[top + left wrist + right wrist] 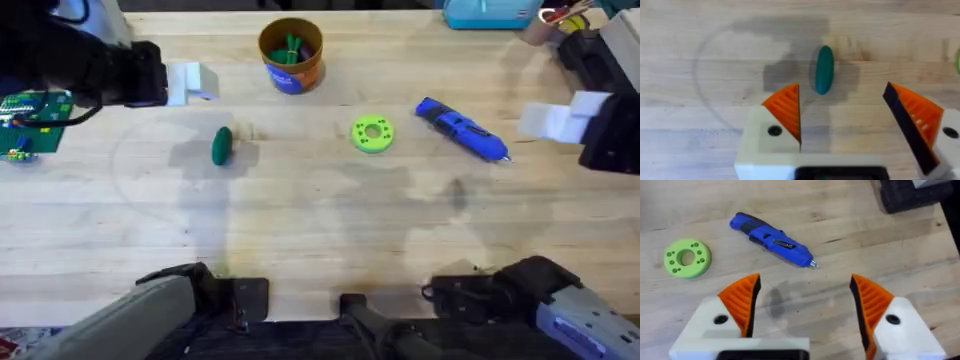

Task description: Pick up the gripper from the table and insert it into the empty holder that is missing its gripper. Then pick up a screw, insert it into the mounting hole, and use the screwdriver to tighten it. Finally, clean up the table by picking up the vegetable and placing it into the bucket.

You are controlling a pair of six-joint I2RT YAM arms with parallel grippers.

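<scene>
Left tool: you had it hovering above the worktop with its orange ribbed pads spread wide and nothing between them.
Vegetable: it lay flat on the wood just beyond your left tool's open pads, nearer the one pad than the other, touching neither. From overhead the vegetable sat left of centre, alone on bare wood.
Right tool: you held it wide open too, empty, over bare worktop.
Screwdriver: it lay on its side past your right tool, tip angled toward the gap between the pads, well clear of both. Overhead, the screwdriver rested right of centre.
Green disc: the lime round piece with holes sat beside the screwdriver's handle end, apart from it. Overhead, the green disc lay between vegetable and screwdriver.
Bucket: it stood upright at the far middle, with green pieces inside that I could not make out.
In the way: nothing lay between your left tool and the vegetable.
Edges: the white body of your own left tool showed at the left, that of your right tool at the right, and a green circuit board at the left edge.
</scene>
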